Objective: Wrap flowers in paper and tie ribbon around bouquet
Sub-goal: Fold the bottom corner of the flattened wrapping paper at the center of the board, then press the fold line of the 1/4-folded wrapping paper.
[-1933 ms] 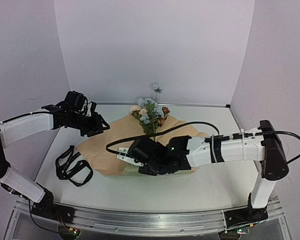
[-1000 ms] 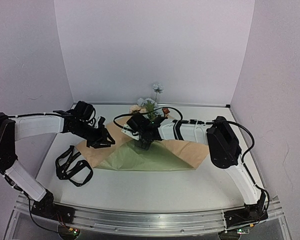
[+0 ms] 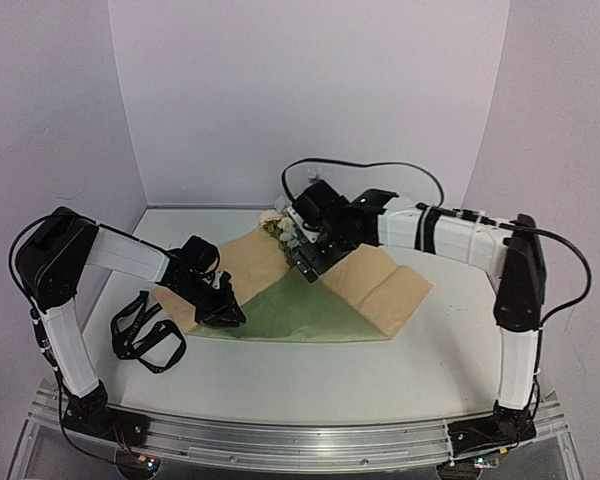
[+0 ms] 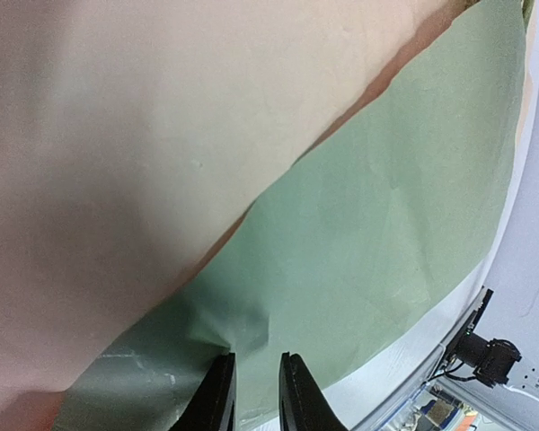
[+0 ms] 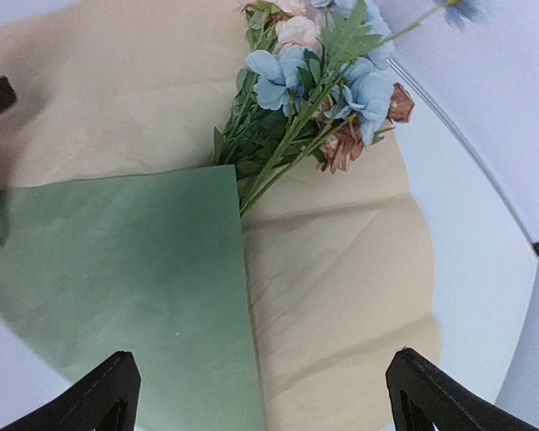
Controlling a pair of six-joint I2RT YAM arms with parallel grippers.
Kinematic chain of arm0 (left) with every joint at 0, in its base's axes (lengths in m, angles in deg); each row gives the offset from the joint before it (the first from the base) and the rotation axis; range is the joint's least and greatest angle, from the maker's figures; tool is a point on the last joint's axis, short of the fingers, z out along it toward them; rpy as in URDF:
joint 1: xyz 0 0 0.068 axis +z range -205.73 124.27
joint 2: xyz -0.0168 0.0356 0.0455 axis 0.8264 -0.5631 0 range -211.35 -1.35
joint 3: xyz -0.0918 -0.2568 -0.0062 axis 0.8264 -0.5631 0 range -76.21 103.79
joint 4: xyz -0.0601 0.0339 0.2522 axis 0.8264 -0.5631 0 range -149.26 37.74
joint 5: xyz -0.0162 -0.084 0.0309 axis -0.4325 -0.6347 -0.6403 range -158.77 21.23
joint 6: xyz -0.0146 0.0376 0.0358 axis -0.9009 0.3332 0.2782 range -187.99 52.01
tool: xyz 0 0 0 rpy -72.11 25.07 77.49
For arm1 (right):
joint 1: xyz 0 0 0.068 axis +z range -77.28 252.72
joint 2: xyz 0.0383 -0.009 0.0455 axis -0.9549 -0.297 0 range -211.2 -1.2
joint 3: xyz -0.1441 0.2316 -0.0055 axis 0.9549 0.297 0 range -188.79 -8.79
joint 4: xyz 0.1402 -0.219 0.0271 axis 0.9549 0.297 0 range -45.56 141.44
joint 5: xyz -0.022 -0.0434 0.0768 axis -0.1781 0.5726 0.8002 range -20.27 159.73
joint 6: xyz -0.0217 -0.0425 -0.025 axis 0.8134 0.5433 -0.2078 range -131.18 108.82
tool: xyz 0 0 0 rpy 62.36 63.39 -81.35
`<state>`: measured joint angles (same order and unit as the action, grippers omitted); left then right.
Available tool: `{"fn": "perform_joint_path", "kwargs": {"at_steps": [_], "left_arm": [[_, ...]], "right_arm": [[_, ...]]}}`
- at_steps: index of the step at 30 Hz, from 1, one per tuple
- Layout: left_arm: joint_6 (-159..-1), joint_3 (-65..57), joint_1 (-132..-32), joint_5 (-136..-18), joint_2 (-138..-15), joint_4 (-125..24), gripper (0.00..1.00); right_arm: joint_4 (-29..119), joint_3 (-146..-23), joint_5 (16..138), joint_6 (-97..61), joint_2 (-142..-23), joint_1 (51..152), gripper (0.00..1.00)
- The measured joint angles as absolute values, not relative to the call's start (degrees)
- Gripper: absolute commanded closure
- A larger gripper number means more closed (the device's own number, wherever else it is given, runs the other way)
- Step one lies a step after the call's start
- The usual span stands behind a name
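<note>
Nearest, nipped between the narrow-set tips of the left gripper (image 4: pixel 254 361): a pucker in the green flap of the olive-green paper sheet with tan kraft reverse (image 3: pixel 280 315). Further back, hung wide and empty above that sheet: the right gripper (image 5: pixel 269 404). Just beyond it, well clear of the left one: the small bunch of pale blue, cream and brownish-pink flowers (image 5: pixel 314 81), stems slanted back under the flap's corner, blooms toward the far wall.
</note>
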<state>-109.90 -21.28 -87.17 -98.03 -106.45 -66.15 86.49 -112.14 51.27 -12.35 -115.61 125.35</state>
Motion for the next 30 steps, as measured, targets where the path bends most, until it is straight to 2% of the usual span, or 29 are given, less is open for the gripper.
{"fn": "perform_joint_path", "kwargs": {"at_steps": [3,6,9,11,19,30], "left_arm": [[-110.05,-21.12,-87.17,-97.26,-106.54,-66.13,0.84],[-110.03,-21.12,-87.17,-96.87,-106.54,-66.17,0.85],[-110.03,-21.12,-87.19,-96.62,-106.59,-66.15,0.85],[-110.01,-21.12,-87.19,-96.68,-106.65,-66.13,0.86],[-109.92,-21.14,-87.19,-96.65,-106.67,-66.13,0.86],[-109.22,-21.13,-87.29,-96.83,-106.8,-66.14,0.87]], "right_arm": [[87.32,-104.9,55.02,-20.73,-107.01,125.26,0.09],[87.44,-97.19,59.09,-29.0,-102.19,125.24,0.28],[86.22,-91.1,63.09,-34.98,-101.92,125.24,0.5],[84.65,-87.09,65.49,-39.29,-102.41,125.24,0.6],[75.92,-79.03,67.91,-48.26,-104.11,125.26,0.7],[64.71,-71.82,62.16,-49.68,-108.17,125.26,0.79]]}}
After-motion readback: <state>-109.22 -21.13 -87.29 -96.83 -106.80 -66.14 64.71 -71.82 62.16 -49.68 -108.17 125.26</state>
